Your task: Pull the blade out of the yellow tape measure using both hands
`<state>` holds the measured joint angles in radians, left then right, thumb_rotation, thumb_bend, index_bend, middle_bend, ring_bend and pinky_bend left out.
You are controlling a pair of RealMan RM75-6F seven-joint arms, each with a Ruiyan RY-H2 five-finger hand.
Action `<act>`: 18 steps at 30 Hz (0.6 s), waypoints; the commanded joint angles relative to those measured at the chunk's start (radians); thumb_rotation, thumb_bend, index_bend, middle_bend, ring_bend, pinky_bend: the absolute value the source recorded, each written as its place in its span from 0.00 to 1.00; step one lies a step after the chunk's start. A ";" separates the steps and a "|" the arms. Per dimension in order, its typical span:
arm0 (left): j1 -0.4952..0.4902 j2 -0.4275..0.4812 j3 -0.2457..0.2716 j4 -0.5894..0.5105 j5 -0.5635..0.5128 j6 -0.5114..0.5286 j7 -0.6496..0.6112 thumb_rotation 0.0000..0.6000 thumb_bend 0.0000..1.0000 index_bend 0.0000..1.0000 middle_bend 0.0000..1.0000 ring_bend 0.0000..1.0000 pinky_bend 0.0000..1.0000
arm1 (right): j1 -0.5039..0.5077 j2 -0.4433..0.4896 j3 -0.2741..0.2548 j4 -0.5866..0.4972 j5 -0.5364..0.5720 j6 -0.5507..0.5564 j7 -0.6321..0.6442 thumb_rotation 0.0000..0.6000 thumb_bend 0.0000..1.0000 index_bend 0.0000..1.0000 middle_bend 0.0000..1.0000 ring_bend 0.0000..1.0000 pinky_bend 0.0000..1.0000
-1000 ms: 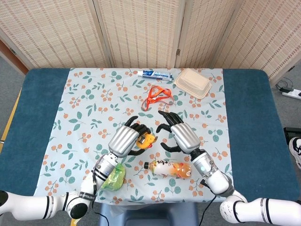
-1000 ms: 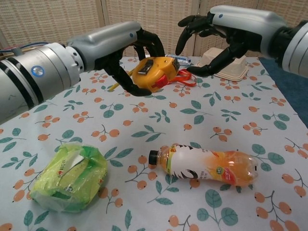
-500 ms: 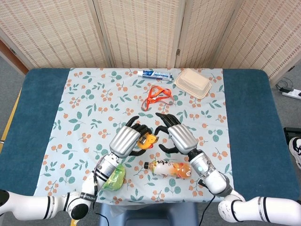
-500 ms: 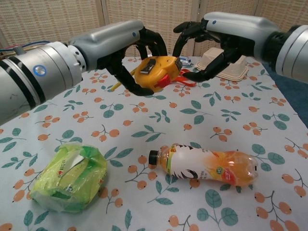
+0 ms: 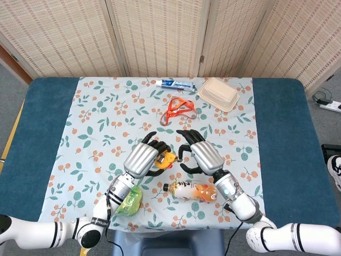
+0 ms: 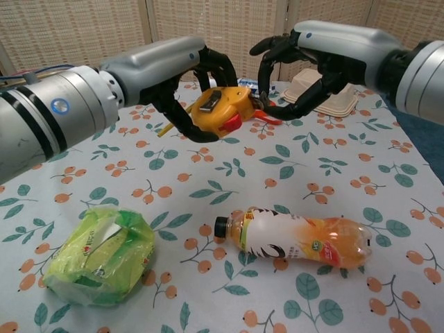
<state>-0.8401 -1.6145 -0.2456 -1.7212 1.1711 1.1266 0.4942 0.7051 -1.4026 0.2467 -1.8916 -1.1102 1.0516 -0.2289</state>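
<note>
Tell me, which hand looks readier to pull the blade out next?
The right hand, probably: its fingers are curled in at the front end of the yellow tape measure, while the left hand already grips the case.

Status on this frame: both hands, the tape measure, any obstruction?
Left hand holds yellow tape measure above the table. Right hand partly closed, fingers curled at its front end; contact unclear. No blade visible. Path clear; juice bottle lies below, nearer the camera.

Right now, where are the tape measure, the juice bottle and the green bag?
tape measure [image 6: 216, 111], chest view, yellow casing.
juice bottle [image 6: 295, 238], chest view, label area.
green bag [image 6: 101, 255], chest view, crumpled middle.
</note>
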 commanded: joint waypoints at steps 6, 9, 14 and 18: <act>0.000 -0.005 0.005 0.009 0.001 0.000 -0.004 1.00 0.38 0.58 0.57 0.47 0.13 | 0.007 -0.015 -0.001 0.016 0.010 0.003 -0.002 1.00 0.37 0.60 0.11 0.07 0.00; -0.002 -0.008 0.006 0.013 0.000 0.000 0.000 1.00 0.38 0.58 0.57 0.47 0.13 | 0.011 -0.022 0.000 0.022 0.013 0.005 -0.004 1.00 0.37 0.60 0.12 0.07 0.00; -0.003 -0.014 0.007 0.022 -0.003 0.000 -0.002 1.00 0.38 0.58 0.57 0.47 0.13 | 0.015 -0.031 0.000 0.032 0.017 0.005 -0.002 1.00 0.37 0.61 0.12 0.08 0.00; -0.002 -0.016 0.011 0.033 -0.002 -0.002 -0.007 1.00 0.38 0.58 0.58 0.47 0.13 | 0.018 -0.036 -0.001 0.041 0.020 0.004 -0.001 1.00 0.43 0.63 0.15 0.09 0.00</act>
<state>-0.8423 -1.6304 -0.2355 -1.6890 1.1686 1.1247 0.4881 0.7223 -1.4386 0.2458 -1.8509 -1.0902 1.0555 -0.2300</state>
